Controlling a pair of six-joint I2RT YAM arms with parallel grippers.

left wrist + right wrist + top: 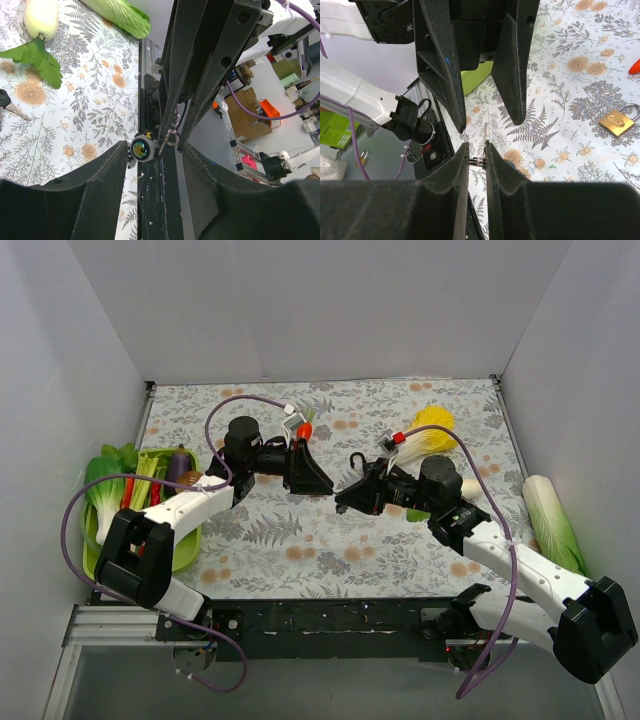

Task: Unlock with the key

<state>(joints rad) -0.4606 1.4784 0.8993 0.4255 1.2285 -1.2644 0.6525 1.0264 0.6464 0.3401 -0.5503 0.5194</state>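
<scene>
My right gripper (346, 502) is shut on a key ring (479, 161). A thin silver key (486, 134) sticks out forward from between its fingers (501, 170). In the left wrist view the ring (171, 137) hangs from the right gripper's tips with a round iridescent charm (140, 148). My left gripper (318, 480) is open and empty. It faces the right gripper, a short gap away. A brass padlock (618, 121) lies flat on the floral cloth, off to the side of both grippers. I cannot make it out in the top view.
A black-headed key (6, 102) lies on the cloth. A green tray (185, 545) of vegetables sits at the left. A yellow cabbage (432, 432) lies at the back right, a long green-white vegetable (552, 520) at the right, and a white radish (40, 20) near it.
</scene>
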